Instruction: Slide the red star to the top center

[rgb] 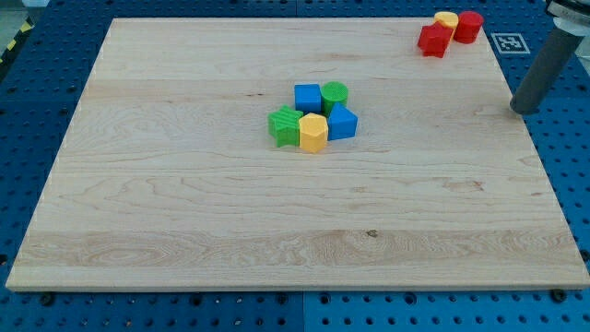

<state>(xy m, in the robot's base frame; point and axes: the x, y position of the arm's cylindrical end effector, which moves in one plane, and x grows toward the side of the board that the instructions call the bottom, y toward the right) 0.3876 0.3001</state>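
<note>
The red star (434,40) lies near the board's top right corner. It touches a small yellow block (446,20), and a rounded red block (468,26) sits just right of that. My tip (523,109) is at the board's right edge, below and to the right of the red star, well apart from it and touching no block. The dark rod slants up to the view's right.
A tight cluster sits at the board's middle: blue cube (308,97), green cylinder (336,93), another blue block (342,122), green star (285,126), yellow hexagon (313,133). The wooden board (184,203) lies on a blue pegboard. A marker tag (507,41) lies off the board's top right.
</note>
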